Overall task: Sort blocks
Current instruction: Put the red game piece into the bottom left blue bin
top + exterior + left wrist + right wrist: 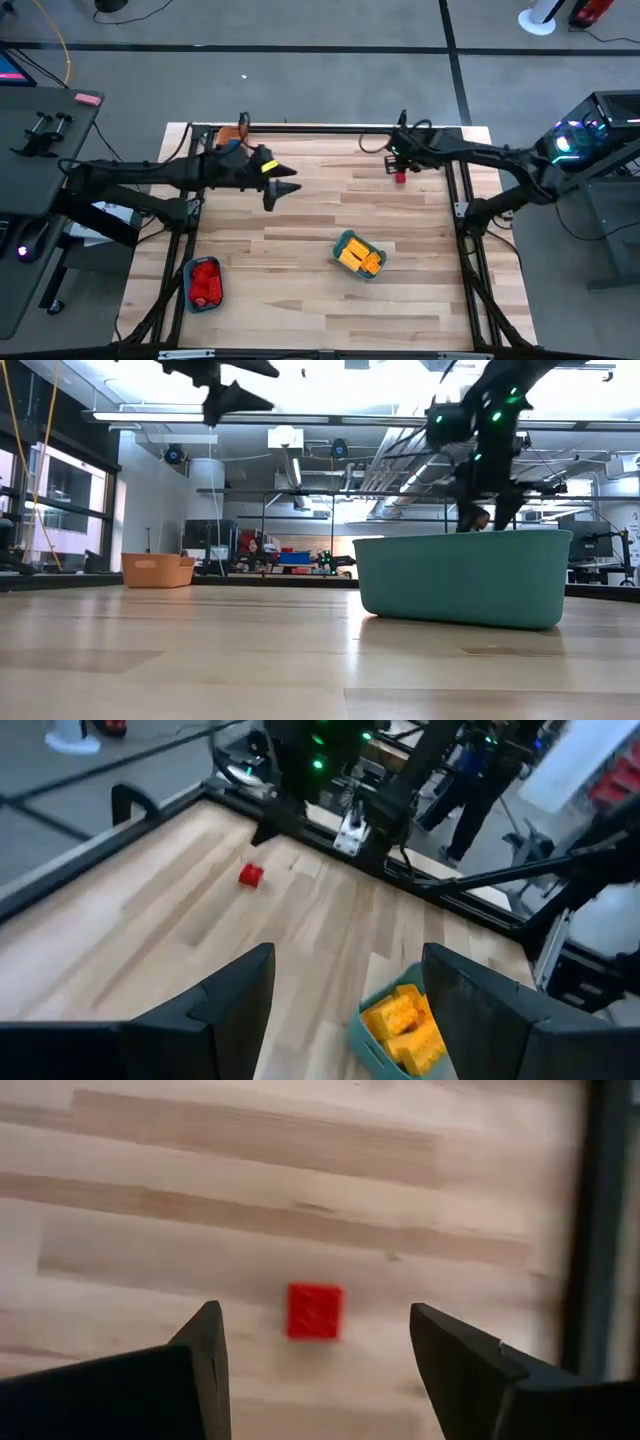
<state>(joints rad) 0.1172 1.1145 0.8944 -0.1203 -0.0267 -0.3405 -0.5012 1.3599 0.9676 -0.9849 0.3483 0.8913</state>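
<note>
Right claw point(315, 1355): jaws spread wide and empty, poised above a single red block point(314, 1311) that lies flat on the table point(200, 1200) between the two dark fingers point(205, 1350), touching neither. In the high view this claw point(398, 165) sits near the table's far edge, right of centre, its arm stretched in from the right side; the red block point(400, 178) shows only as a small spot just beside it, partly masked by the claw body.

Left claw point(345, 980): jaws also wide apart, holding nothing. In the high view it point(283, 188) hangs over the left-centre of the table, the arm reaching in level from the left with a yellow band near the wrist. In the low view only its dark underside appears at the picture's upper edge, cut off by the frame, raised well above the table.

A teal tray point(347, 243) near the table's middle holds yellow-orange blocks point(361, 260); their number cannot be made out. A second tray point(190, 270) at the near left holds red blocks point(206, 283), likewise merged into one mass. In the low view the teal tray's wall point(460, 585) hides its contents entirely, and the right arm shows behind it only in part. A person stands beyond the table's far edge in the left wrist view, cut off by the frame.
</note>
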